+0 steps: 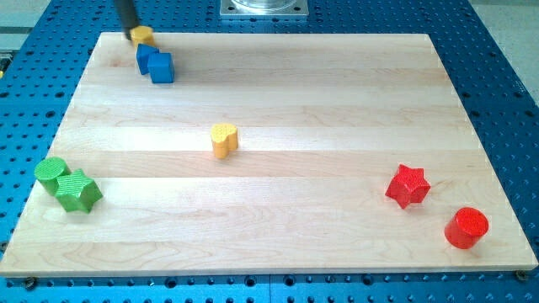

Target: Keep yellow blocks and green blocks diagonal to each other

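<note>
**Block positions on the tabletop: yellow and green apart, tip at the far left corner**

While the rod stands at the far left corner of the tabletop (337,109), the blocks lie in four separate groups, listed from left to right.

Near left: a green cylinder (51,173) and a green star-like block (78,191) sit touching each other, close to the tabletop's left edge.

Far left: my tip (132,37) rests against a small yellow block (144,35), whose shape cannot be made out because the rod partly covers it. This arm carries no pincer, so no state of wide, narrow or holding can be told. Just to the near right of that yellow block are two blue blocks: a blue one of unclear shape (146,57) and a blue cube (162,68), touching one another.

Centre: a yellow heart-shaped block (224,140) stands alone, well apart from everything else. It lies to the far right of the green pair, on a diagonal from them.

Near right: a red star (408,185) and, nearer and further right, a red cylinder (466,227), close together but not touching.
</note>
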